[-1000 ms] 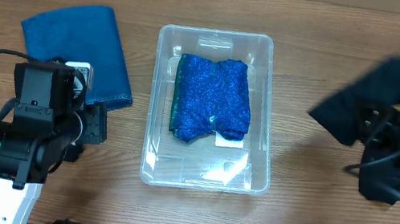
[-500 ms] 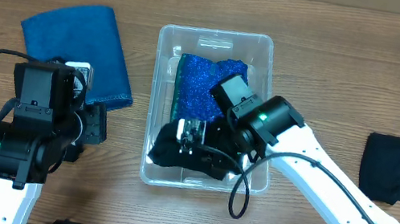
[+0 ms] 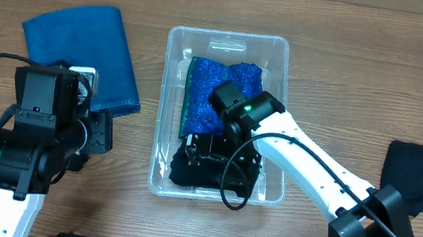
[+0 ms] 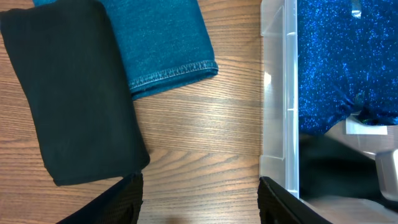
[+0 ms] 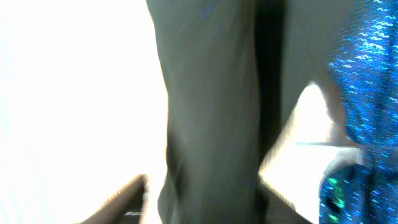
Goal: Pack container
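The clear container [image 3: 163, 110] stands mid-table with a sparkly blue cloth [image 3: 211, 93] in its far half. My right gripper [image 3: 210, 154] reaches down into the near half, over a black cloth [image 3: 185, 173] on the bottom. In the right wrist view its fingers stand apart, open, with that black cloth [image 5: 211, 93] blurred between them. My left gripper [image 4: 199, 186] hangs open over bare wood, between a folded black cloth [image 4: 68, 93] and the container's wall [image 4: 273, 93].
A folded blue denim cloth [image 3: 85, 50] lies at the far left, partly under the left arm. Another crumpled black cloth [image 3: 413, 174] sits on the table at the right. The right arm stretches across the container's right rim.
The right arm carried a black cloth from the right side into the container's near end, then its jaws spread apart. The left arm has stayed still.
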